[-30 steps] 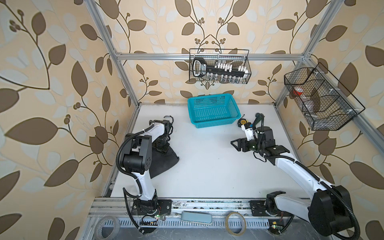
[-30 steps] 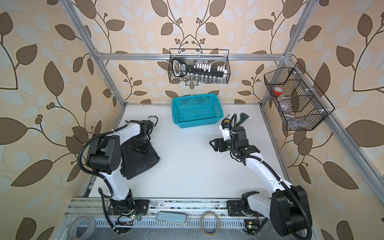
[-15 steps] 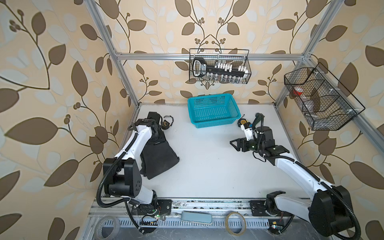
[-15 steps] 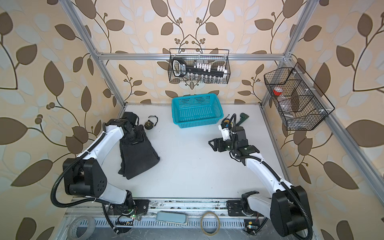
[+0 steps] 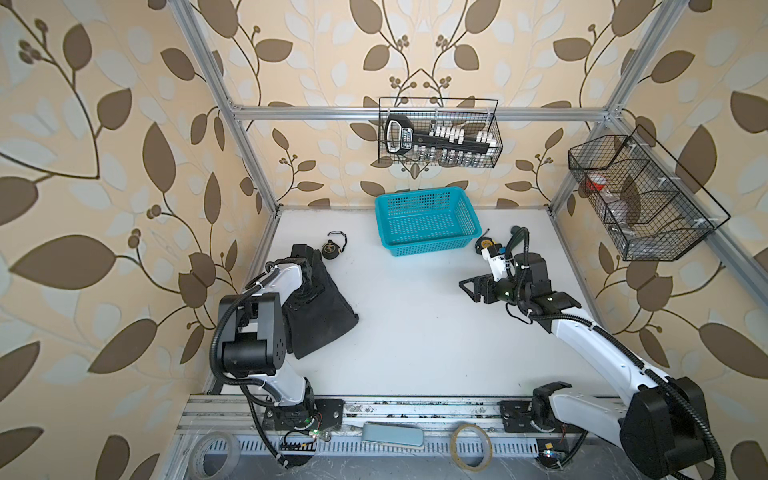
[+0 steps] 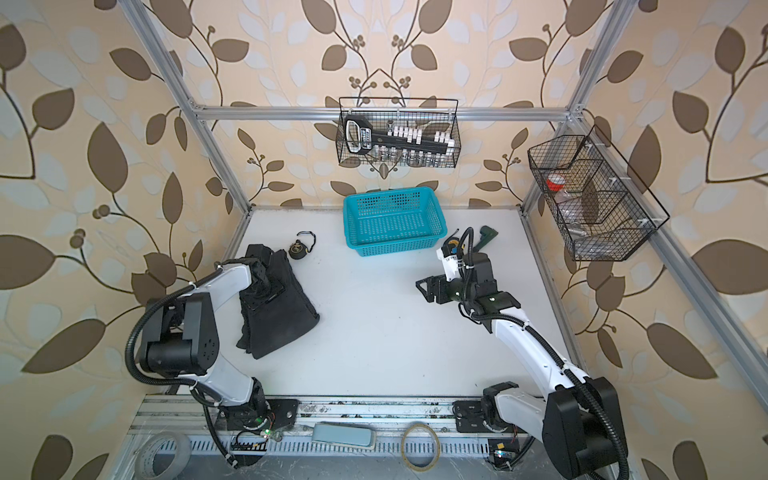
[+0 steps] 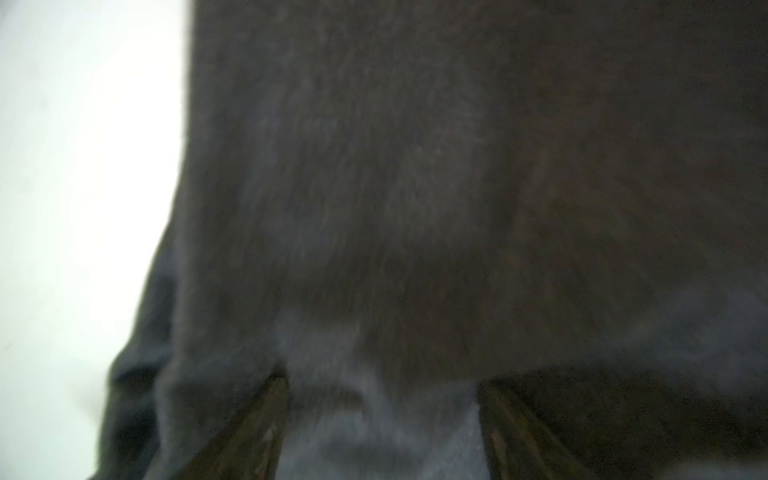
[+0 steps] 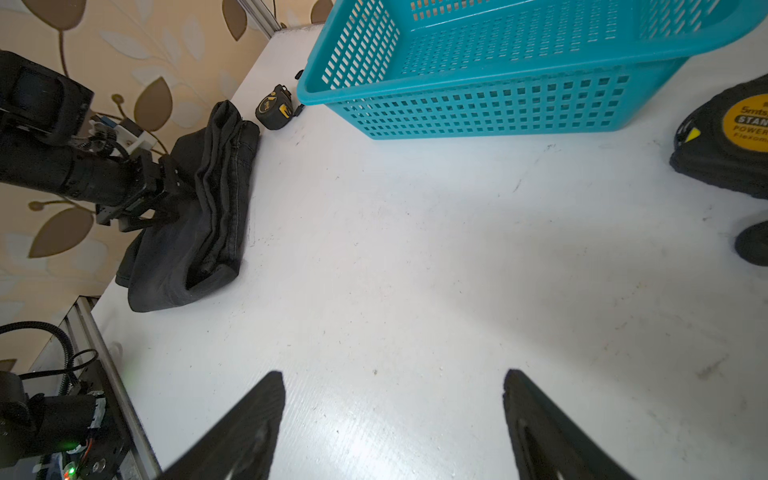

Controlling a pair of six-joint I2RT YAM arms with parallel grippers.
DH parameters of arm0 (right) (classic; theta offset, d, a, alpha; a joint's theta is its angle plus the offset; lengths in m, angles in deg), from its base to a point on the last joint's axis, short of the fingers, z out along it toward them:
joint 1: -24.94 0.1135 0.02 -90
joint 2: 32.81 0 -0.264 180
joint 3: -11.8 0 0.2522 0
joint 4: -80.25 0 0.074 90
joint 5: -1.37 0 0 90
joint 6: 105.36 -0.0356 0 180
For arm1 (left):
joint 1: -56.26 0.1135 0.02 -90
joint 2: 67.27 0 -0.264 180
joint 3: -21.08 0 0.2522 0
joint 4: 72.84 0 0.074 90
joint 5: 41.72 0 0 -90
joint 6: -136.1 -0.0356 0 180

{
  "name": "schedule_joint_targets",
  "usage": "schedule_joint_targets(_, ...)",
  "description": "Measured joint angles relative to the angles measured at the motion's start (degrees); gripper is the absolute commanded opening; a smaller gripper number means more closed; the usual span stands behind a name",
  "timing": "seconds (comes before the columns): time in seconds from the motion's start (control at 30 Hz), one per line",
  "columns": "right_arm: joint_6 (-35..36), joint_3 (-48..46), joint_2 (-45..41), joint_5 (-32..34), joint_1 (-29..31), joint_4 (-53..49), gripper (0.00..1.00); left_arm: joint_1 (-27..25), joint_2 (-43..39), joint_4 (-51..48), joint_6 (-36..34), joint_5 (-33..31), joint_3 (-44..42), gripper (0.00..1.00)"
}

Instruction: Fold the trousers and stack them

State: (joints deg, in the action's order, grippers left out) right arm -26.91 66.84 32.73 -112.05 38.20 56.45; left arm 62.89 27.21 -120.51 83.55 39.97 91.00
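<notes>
The trousers (image 5: 328, 320) lie folded in a thick bundle at the left edge of the counter (image 5: 415, 340), well apart from the teal basket (image 5: 432, 247); the left tool (image 7: 382, 381), fingers apart, rests on them, likely flattening the fold; the right tool (image 8: 394, 373), also apart and empty, hangs over bare counter.

I count one pair of trousers (image 5: 322, 316), one teal basket (image 5: 432, 246), two tape measures (image 5: 331, 250) (image 5: 483, 244), two wire racks (image 5: 438, 133) (image 5: 640, 199) and two tape rolls (image 5: 214, 453) (image 5: 471, 446).

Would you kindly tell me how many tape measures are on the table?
2. One tape measure lies by the far end of the trousers; the other sits right of the teal basket. More could be hidden.
</notes>
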Motion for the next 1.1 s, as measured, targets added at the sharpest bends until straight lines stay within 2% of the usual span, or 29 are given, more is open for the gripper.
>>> schedule_joint_targets(0.1,-0.1,0.0,0.0,0.0,0.0,0.3,0.83,1.0,2.2,0.3,-3.7,1.2,1.5,0.72)
schedule_joint_targets(0.4,0.4,0.5,-0.1,0.0,0.0,0.1,0.83,5.7,15.1,-3.4,-19.4,1.8,18.5,0.67)
schedule_joint_targets(0.73,1.7,0.5,-0.2,0.1,0.1,-0.9,0.83,7.3,25.4,-8.1,-37.6,-2.0,34.1,0.67)
schedule_joint_targets(1.1,3.0,0.5,-0.2,0.5,0.2,-3.0,0.83,7.2,38.2,-11.4,-47.8,-3.5,55.4,0.67)
